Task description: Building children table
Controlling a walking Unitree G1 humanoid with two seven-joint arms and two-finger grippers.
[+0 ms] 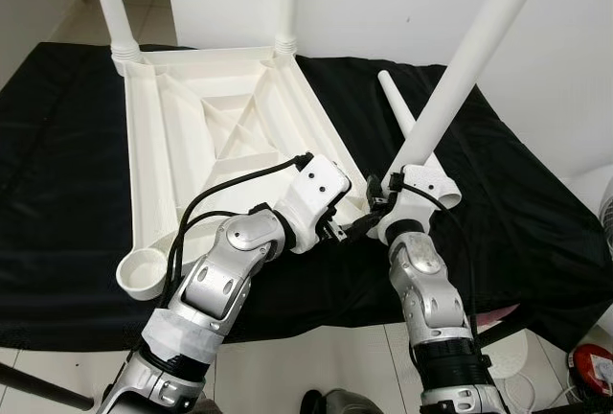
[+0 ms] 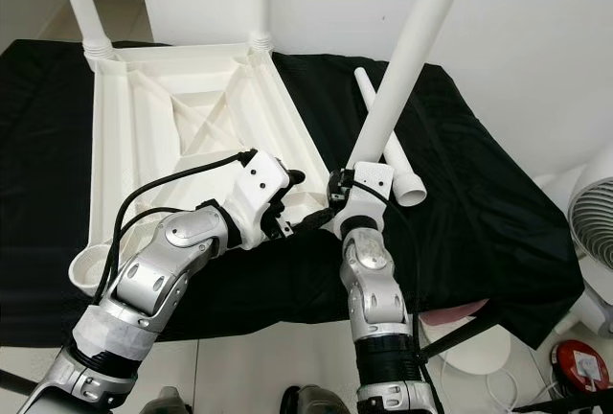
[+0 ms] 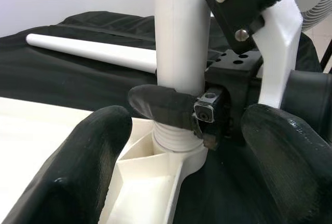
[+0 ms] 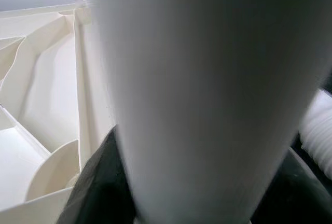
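A white plastic table top (image 1: 220, 136) lies upside down on a black cloth. Two legs (image 1: 113, 2) stand in its far corners. My right gripper (image 1: 381, 201) is shut on a third white leg (image 1: 469, 59), which leans to the right with its threaded base at the near right corner socket (image 3: 176, 154). One of its fingers (image 3: 161, 105) wraps the leg just above the threads. My left gripper (image 1: 347, 230) is open beside that corner, with its fingers (image 3: 88, 162) either side of the socket and touching nothing. A fourth leg (image 1: 397, 107) lies loose on the cloth behind.
The near left corner socket (image 1: 144, 275) is an open round cup. The black cloth (image 1: 536, 194) drops off at the front and right edges. A white fan (image 2: 594, 222) and a red object (image 2: 586, 366) sit on the floor at the right. A white wall stands behind.
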